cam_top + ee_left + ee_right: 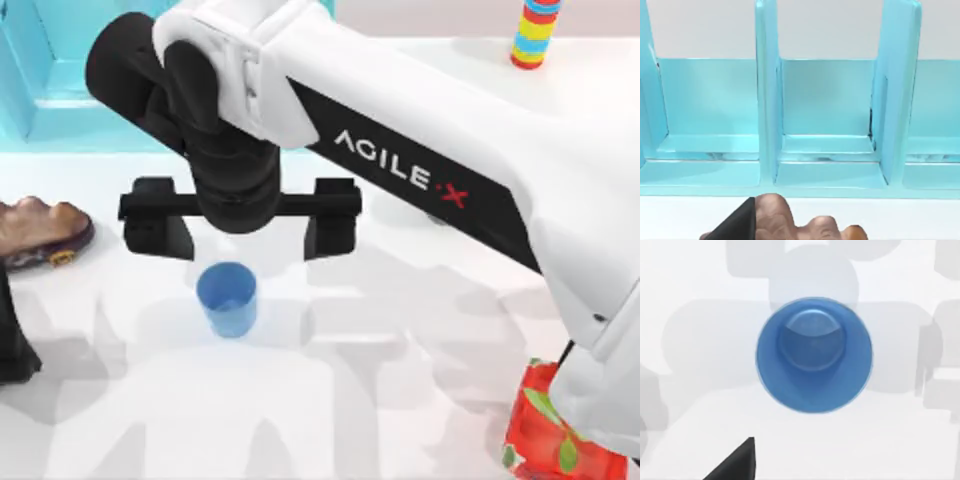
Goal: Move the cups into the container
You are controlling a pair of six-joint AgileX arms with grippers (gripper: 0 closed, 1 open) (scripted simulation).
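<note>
The white table (400,400) is taking up most of the scene, with soft grey shadows lying across it. Reaching over it from the right is the big white AgileX right arm (430,140), stretching towards the left half of the table. Along the far left edge the pale turquoise container (40,80) is standing; the left wrist view is looking straight into it, showing upright dividers splitting it into open compartments (825,100), and the ones in sight are holding nothing.

The right gripper (240,235) is hanging with its two black fingers spread wide apart, pointing down, and the blue cup (227,298) is sitting upright on the table just nearer than that gap, not touched by either finger. From the right wrist view I am looking straight down into the blue cup (814,355), mouth up.

At the near right corner a red bottle (545,430) with green leaf markings is standing partly under the arm. At the left edge a brown, lumpy object (40,230) is lying on the table, just in front of the container. Part of the left arm (12,340) is showing as a dark shape at the near left edge; I cannot tell how its fingers are set. Far away at the right, a striped stack (535,35) of coloured rings is standing upright.
</note>
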